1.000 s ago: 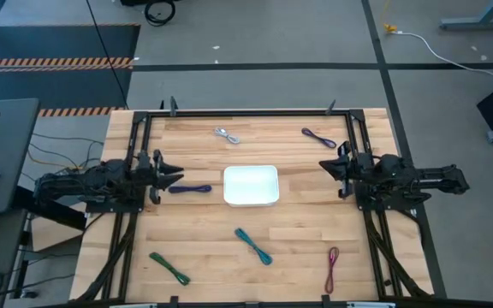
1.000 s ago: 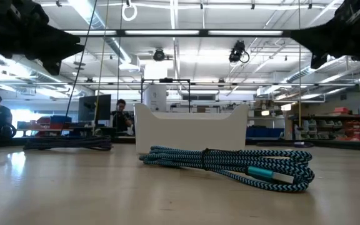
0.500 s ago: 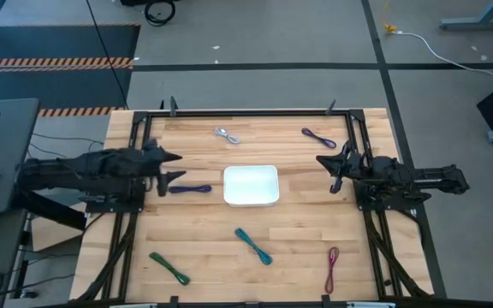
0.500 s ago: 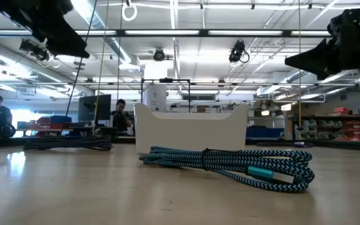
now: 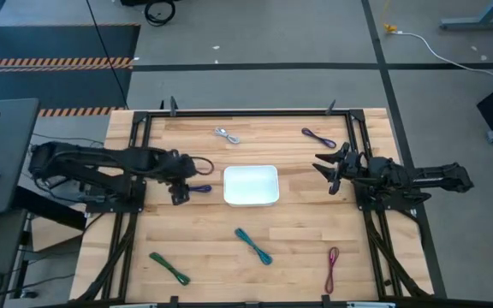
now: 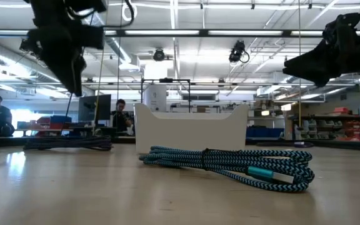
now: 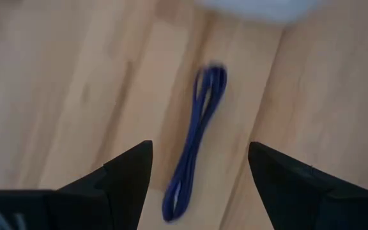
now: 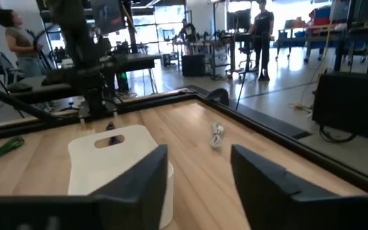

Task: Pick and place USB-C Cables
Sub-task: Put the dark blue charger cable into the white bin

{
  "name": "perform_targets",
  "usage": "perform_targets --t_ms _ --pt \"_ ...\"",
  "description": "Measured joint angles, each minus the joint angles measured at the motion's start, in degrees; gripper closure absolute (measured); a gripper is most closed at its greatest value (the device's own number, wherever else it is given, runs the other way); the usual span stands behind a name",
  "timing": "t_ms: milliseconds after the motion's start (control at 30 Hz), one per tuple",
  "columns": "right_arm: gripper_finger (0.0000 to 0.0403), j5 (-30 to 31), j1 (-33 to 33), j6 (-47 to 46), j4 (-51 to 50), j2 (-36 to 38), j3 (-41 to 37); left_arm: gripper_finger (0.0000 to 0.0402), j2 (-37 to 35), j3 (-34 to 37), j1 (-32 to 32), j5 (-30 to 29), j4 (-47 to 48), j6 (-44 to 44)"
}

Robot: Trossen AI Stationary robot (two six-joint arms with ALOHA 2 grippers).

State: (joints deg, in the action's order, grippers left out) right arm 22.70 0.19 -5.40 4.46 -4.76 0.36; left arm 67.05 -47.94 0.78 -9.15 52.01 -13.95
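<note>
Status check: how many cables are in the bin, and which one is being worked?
None placed: the white bin looks empty. All six cables lie on the table: silver-white, two purple, teal, green, dark red. The left gripper, open, hangs over the purple one beside the bin. The right gripper waits.

Cables: we count six USB-C Cables on the bench (image 5: pixel 298 231) in the high view.
Purple: two, one at centre left (image 5: pixel 198 188), one at upper right (image 5: pixel 318 137).
Silver-white: one (image 5: pixel 226 135), upper centre.
Teal: one (image 5: pixel 253 245), lower centre.
Green: one (image 5: pixel 169 268), lower left.
Dark red: one (image 5: pixel 331 268), lower right.
White tray: one (image 5: pixel 251 186), centre.
Arms: we see two.
</note>
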Motion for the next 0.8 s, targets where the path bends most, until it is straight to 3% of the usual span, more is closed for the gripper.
perform_targets --t_ms 233,800 --pt "0.0164 0.0 0.0 -0.5 1.3 -0.2 0.0 0.0134 7.3 0.0 0.0 0.0 0.1 1.4" --pt "0.0159 -0.4 0.0 -0.5 1.4 -0.2 0.0 0.0147 11.1 8.0 3.0 1.3 -8.2 5.3"
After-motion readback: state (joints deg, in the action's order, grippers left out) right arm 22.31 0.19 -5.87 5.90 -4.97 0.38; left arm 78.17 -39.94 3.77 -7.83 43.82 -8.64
